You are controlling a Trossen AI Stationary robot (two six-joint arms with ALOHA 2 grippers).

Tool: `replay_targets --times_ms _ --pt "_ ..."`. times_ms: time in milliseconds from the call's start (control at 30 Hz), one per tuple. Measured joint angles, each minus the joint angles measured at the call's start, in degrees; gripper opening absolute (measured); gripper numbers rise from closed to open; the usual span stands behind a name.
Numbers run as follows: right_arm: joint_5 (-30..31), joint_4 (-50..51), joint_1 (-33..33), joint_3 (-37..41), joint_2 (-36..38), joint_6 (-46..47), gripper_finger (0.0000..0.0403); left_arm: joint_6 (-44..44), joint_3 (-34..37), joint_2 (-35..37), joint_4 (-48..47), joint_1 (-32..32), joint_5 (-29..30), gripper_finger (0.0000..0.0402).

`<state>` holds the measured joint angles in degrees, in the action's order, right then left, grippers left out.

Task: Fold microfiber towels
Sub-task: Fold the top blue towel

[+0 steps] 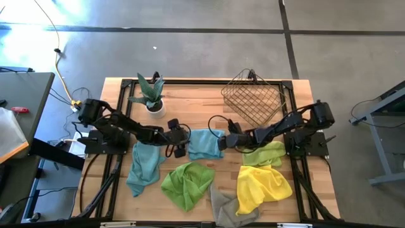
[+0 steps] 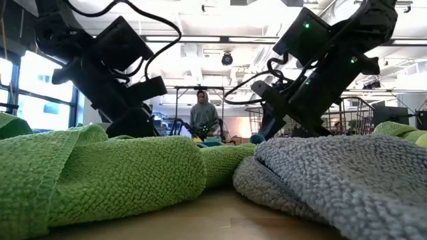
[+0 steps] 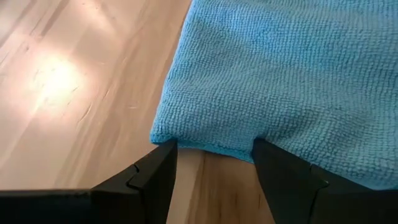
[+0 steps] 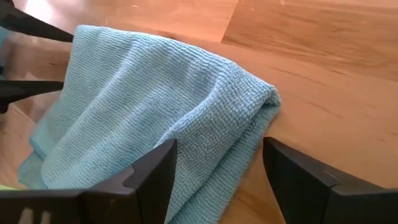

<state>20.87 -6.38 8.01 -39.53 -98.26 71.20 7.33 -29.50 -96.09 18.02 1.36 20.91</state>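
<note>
A folded teal-blue towel (image 1: 205, 144) lies flat at the table's middle, between my two grippers. My left gripper (image 1: 180, 147) is open and low at the towel's left edge (image 3: 214, 144), next to a corner (image 3: 163, 132). My right gripper (image 1: 223, 142) is open and low at the towel's right side, its fingers on either side of a rounded fold (image 4: 249, 106). A second teal-blue towel (image 1: 144, 166), two lime green ones (image 1: 188, 182) (image 1: 266, 154), a yellow one (image 1: 261, 185) and a grey one (image 1: 223, 206) lie crumpled nearer the front. My left gripper's open fingertips (image 3: 166, 149) stand right at the teal towel's edge; I cannot tell whether they touch it. My right gripper's open fingers (image 4: 163, 158) stand over the towel's folded side; I cannot tell whether they touch it. The towel lies on the table.
A copper wire basket (image 1: 252, 96) stands at the far right and a potted plant (image 1: 152, 95) at the far left. In the low view a lime green towel (image 2: 100, 173) and the grey towel (image 2: 333, 180) fill the foreground; a person (image 2: 202, 117) stands in the room behind.
</note>
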Motion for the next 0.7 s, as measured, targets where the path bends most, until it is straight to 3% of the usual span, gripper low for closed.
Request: replay_targets --times_ms 233,433,700 --pt "-2.09 2.49 0.9 -0.07 0.92 -1.78 0.0232 -0.98 0.33 4.26 -1.81 -1.13 -1.17 0.0202" --pt "-8.92 6.48 0.48 0.2 5.47 -6.72 0.0232 -2.58 0.21 10.84 -0.9 -1.69 -1.29 0.0202" --pt "-6.02 -7.25 3.25 0.07 6.8 -14.11 0.0232 -2.12 0.2 11.83 -0.43 -2.18 -1.23 0.0202"
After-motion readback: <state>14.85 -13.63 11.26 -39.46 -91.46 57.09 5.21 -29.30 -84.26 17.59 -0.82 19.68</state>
